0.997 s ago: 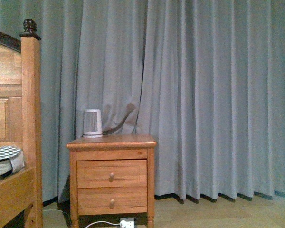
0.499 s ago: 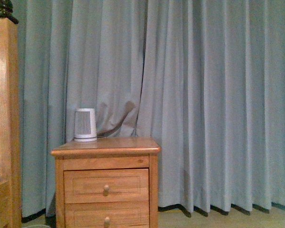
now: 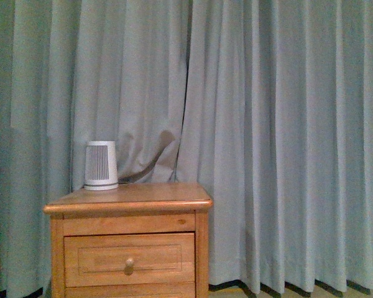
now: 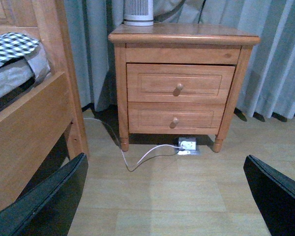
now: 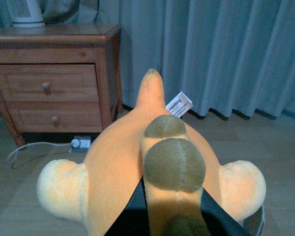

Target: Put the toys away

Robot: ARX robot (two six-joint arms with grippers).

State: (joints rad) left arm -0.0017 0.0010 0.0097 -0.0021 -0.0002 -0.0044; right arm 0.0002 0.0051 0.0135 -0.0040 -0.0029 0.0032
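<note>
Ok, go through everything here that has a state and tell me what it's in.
Top drawer: shut.
Bottom drawer: shut.
Curtain: drawn closed.
White ribbed device: upright on the nightstand.
Left gripper: open, empty.
Right gripper: shut on the plush toy.
Plush toy: gripped, not yet put away.

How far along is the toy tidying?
Done: the soft orange-yellow plush toy is picked up, gripped by the right end effector. The left end effector is open and empty. Left: putting it away; both drawers of the wooden nightstand are shut.
</note>
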